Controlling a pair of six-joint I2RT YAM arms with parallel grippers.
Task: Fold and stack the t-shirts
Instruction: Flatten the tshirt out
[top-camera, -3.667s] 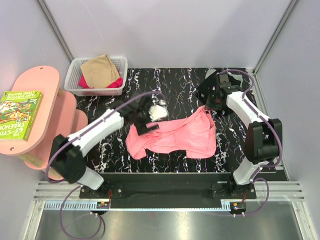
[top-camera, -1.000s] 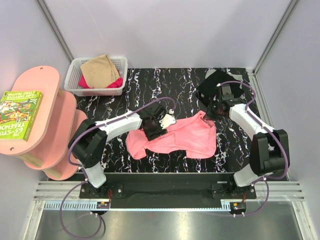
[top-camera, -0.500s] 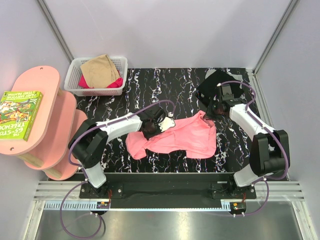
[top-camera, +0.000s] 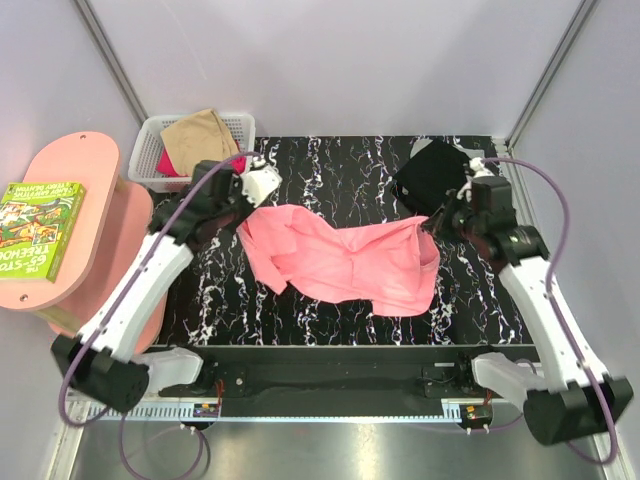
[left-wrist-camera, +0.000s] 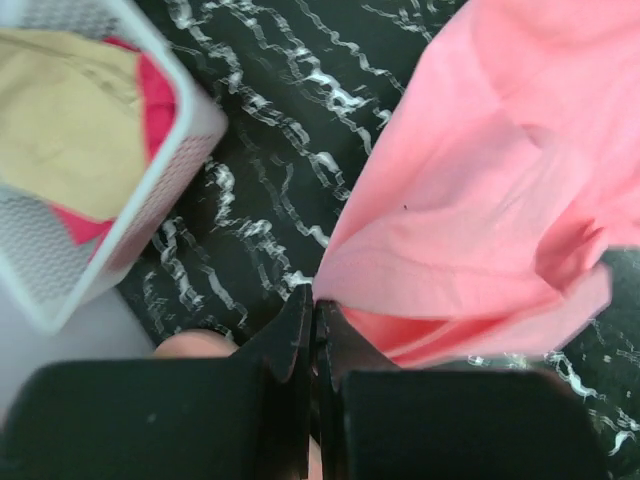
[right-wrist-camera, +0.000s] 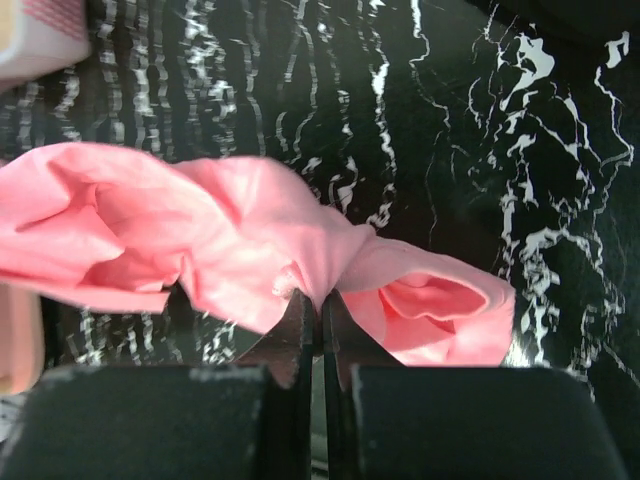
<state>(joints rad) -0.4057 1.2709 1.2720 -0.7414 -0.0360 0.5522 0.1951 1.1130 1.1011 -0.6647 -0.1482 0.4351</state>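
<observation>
A salmon pink t-shirt (top-camera: 345, 262) hangs stretched between both grippers above the black marbled table (top-camera: 340, 170). My left gripper (top-camera: 243, 214) is shut on the shirt's left corner (left-wrist-camera: 330, 285), close to the basket. At the right, my right gripper (top-camera: 432, 222) is shut on a bunched edge of the same shirt (right-wrist-camera: 250, 235). A black t-shirt (top-camera: 432, 172) lies at the back right of the table, behind the right gripper. A tan t-shirt (top-camera: 200, 135) and a magenta one (top-camera: 166, 163) lie in the white basket (top-camera: 240, 128).
A pink three-tier stand (top-camera: 75, 200) at the left carries a green book (top-camera: 35, 225). The basket's corner (left-wrist-camera: 190, 135) is just behind the left gripper. Grey walls enclose the table on three sides.
The left gripper closed on the pink shirt's edge and lifted it back and left toward the basket. The right arm rose, with the shirt spread between them.
</observation>
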